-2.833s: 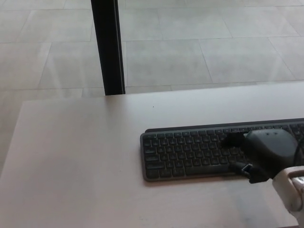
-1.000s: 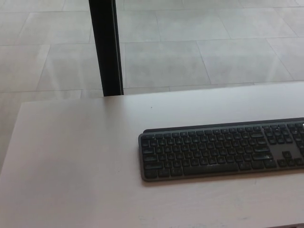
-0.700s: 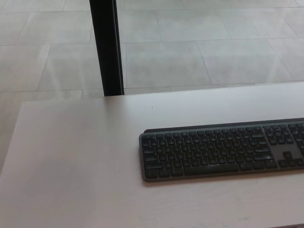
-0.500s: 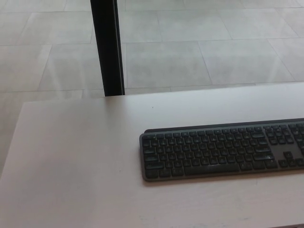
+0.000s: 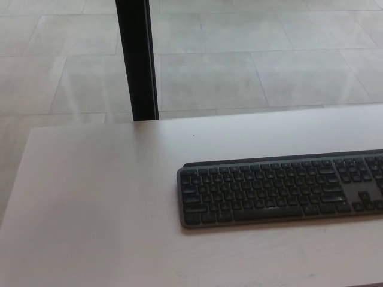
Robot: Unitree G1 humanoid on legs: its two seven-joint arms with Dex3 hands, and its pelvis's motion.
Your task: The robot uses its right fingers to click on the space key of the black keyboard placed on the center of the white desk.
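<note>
A black keyboard [image 5: 280,188] lies flat on the white desk [image 5: 96,197], stretching from the middle to the right edge of the head view, where it is cut off. Its long space key [image 5: 268,213] sits in the bottom row, bare and untouched. Neither of my hands shows anywhere in the picture.
A black vertical post [image 5: 137,58] stands behind the desk's far edge at upper left. Grey tiled floor [image 5: 257,66] lies beyond the desk. The desk's near edge runs along the bottom right corner.
My right hand, which rested over the keyboard's right half 2.8 s ago, has left the view. The camera has shifted very slightly; the keyboard has not moved.
</note>
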